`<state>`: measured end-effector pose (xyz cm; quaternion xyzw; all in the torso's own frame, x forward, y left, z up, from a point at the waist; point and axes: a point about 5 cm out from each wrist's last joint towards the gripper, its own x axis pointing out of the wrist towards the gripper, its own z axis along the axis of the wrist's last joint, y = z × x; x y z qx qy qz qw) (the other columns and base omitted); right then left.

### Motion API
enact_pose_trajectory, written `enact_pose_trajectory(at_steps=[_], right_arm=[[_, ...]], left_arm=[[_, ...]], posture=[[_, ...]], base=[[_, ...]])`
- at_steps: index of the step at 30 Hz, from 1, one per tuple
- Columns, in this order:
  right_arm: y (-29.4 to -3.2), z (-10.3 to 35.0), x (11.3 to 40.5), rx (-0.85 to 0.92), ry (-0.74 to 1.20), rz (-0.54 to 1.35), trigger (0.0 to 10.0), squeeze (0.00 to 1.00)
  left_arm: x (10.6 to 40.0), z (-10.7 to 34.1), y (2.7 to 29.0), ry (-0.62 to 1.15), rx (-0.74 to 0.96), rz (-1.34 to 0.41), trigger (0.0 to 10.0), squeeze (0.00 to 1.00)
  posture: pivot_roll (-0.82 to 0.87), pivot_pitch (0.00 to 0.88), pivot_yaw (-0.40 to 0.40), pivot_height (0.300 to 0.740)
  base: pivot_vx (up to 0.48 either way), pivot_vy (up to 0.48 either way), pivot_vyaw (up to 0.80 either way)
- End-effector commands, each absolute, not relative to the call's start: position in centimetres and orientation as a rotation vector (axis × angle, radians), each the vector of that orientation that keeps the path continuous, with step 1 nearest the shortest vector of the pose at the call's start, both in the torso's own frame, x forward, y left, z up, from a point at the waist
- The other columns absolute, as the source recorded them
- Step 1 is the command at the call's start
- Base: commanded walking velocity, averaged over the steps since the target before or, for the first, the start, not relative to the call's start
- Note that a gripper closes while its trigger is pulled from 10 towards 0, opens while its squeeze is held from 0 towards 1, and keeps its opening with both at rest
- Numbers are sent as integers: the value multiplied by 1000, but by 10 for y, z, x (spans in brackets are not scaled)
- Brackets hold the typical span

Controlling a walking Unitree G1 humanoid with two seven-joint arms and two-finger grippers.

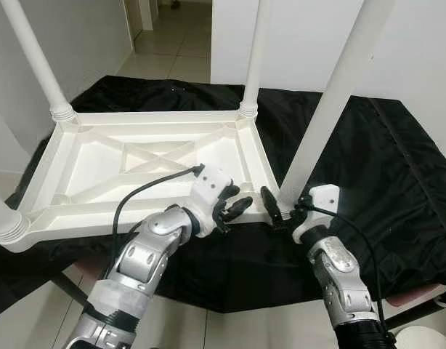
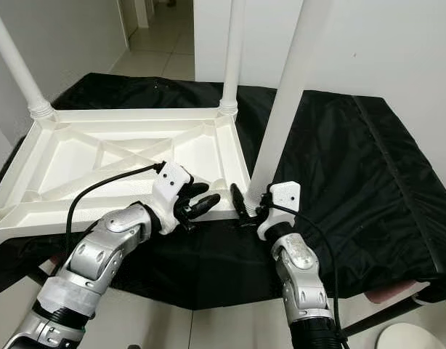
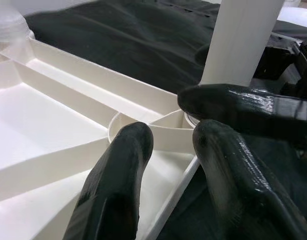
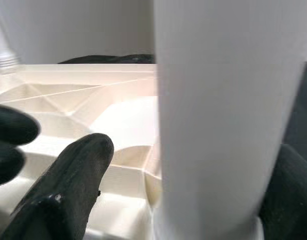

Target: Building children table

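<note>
Right wrist view: the right pincer (image 4: 203,200) is open around the white leg (image 4: 228,110) at the upside-down table (image 1: 143,163) corner. The left pincer (image 1: 234,207) is hanging open over the table's edge.

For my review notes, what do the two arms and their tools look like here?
Both arms are silver, jointed metal segments with darker ribbed sections near the bottom of the picture. Each wrist carries a white block housing with a black cable looping back along the forearm. The left tool and right tool each have glossy black, rounded fingers.
</note>
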<state>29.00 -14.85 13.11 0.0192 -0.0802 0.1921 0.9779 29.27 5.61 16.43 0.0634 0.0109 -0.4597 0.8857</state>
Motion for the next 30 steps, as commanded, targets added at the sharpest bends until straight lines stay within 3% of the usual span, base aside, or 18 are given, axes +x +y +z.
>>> enact_pose_trajectory(at_steps=[1,17,18,20,21,22,30], right_arm=[[-144,130,291,40,-148,455,10000,0],[-167,131,318,-73,-65,644,10000,0],[-167,130,320,-78,-56,658,7451,0],[-167,129,321,-81,-51,667,7451,0],[-167,129,323,-85,-46,680,3098,0],[-167,128,324,-83,-41,691,0,0],[-165,122,323,-79,-24,734,0,0]], left_arm=[[287,162,54,15,158,-1027,10000,0],[270,154,62,61,217,-1173,10000,0],[269,154,60,61,220,-1178,10000,0],[268,154,59,61,222,-1180,10000,0],[268,153,59,61,224,-1182,10000,0],[268,153,58,62,224,-1185,10000,0],[269,155,58,60,227,-1200,10000,0]], posture=[[30,0,-28,740],[66,0,-34,740],[68,0,-33,740],[68,0,-32,740],[69,0,-31,740],[69,0,-32,740],[67,0,-30,740]], base=[[0,0,0],[0,0,0],[0,0,0],[0,0,0],[0,0,0],[0,0,0],[0,0,0]])
